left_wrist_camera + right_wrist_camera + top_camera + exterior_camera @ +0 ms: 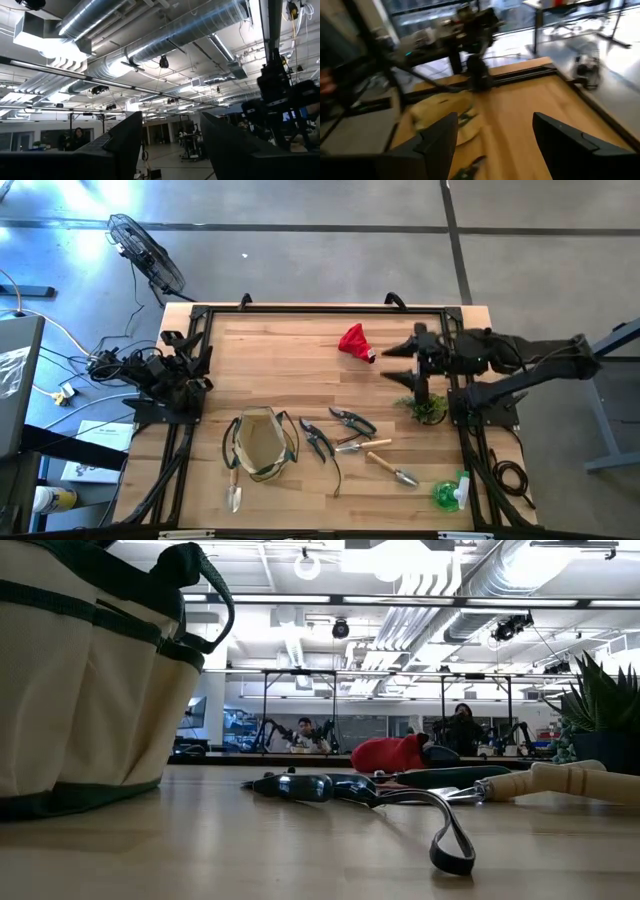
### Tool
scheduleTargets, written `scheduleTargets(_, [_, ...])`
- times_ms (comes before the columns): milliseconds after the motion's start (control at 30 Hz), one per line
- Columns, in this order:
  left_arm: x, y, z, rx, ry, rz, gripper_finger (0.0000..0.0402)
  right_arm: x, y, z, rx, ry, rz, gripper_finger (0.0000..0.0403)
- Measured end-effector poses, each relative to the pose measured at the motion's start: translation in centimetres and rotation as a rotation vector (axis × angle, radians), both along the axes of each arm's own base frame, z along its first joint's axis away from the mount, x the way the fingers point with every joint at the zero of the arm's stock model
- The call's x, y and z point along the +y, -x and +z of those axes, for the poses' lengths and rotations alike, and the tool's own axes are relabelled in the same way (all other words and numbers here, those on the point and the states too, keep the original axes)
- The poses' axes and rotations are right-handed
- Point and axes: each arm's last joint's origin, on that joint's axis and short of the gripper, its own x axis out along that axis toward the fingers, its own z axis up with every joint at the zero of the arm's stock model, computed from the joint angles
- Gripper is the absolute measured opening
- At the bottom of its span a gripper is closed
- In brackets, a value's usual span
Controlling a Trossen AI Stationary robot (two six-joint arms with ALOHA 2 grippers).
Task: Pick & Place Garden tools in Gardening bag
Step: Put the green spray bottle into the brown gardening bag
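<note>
Wooden tabletop (300,350) carried every tool: pruners (318,440) and trowels just beside the gardening bag (262,442). Right hand (492,132) hovered open and empty, presumably lining up; left hand (170,145) open, parked.

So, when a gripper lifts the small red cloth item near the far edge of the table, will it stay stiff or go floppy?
Probably floppy: the red cloth item lies crumpled in a soft heap on the wooden table. It looks light, so it should not roll, but it may sag or drag when lifted.
</note>
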Motion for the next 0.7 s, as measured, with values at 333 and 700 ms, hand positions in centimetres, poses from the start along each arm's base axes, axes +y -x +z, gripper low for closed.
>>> scheduleTargets(333, [0.0, -0.3, -0.2, 0.022, 0.039, -0.016, 0.0196, 3.9, -2.0, 2.0, 0.179, -0.4, 0.05, 0.0247])
scheduleTargets(700, [-0.3, -1.0, -0.9, -0.024, 0.248, -0.222, 0.0196, 5.1, -3.5, 2.1, 0.368, -0.808, 0.095, 0.0236])
